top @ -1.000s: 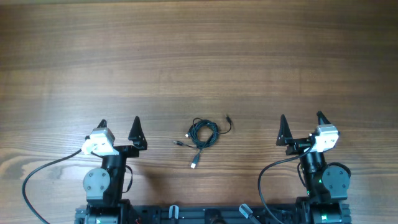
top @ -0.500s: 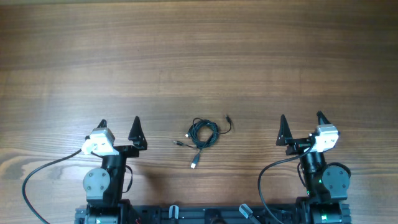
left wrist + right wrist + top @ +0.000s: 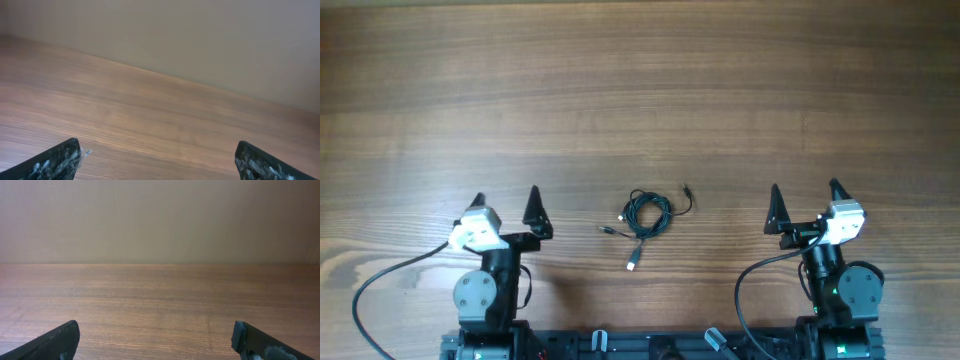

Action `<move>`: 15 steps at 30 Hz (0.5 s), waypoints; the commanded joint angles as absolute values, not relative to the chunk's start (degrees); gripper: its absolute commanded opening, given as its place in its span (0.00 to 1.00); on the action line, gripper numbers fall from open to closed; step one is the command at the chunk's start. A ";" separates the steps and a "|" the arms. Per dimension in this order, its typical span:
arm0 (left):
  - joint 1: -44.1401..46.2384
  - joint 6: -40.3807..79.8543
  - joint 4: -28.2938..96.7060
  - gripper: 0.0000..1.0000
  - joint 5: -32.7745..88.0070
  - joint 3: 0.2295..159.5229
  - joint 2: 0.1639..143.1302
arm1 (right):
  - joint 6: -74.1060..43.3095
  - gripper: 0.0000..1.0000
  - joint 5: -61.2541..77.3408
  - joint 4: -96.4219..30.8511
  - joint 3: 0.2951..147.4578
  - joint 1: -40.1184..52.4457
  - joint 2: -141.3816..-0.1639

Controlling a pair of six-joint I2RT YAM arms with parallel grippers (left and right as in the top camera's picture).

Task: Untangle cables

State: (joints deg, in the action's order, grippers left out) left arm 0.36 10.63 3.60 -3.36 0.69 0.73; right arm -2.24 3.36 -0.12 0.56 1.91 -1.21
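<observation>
- Cables are lying bundled in a small coil on the counter, roughly midway between the two arms and touching neither.
- Loose ends are trailing off the coil: silvery plug toward the arm bases, one black end up-right, another to the left.
- Left tool is sitting spread wide, gripping nothing, well left of the coil.
- Right tool is sitting wide too, well right of it.
- In both wrist views, fingers are showing far apart at the bottom corners.

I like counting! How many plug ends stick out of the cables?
3 plug ends: one upper right of the coil, one left, a silvery one below. More may hide inside.
</observation>
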 commanded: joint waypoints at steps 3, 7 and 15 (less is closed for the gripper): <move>0.10 8.78 3.20 1.00 -8.45 0.34 0.49 | -1.61 1.00 3.18 0.14 0.30 2.07 -1.02; 0.25 28.64 3.73 1.00 7.57 0.34 0.49 | -1.61 1.00 3.20 0.14 0.30 2.07 -1.02; 0.25 45.45 2.46 1.00 21.67 1.08 0.49 | -1.61 1.00 3.20 0.14 0.30 2.07 -1.02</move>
State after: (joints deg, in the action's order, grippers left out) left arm 0.36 38.81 2.42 14.11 0.69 0.73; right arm -2.24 3.36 -0.12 0.56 1.91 -1.21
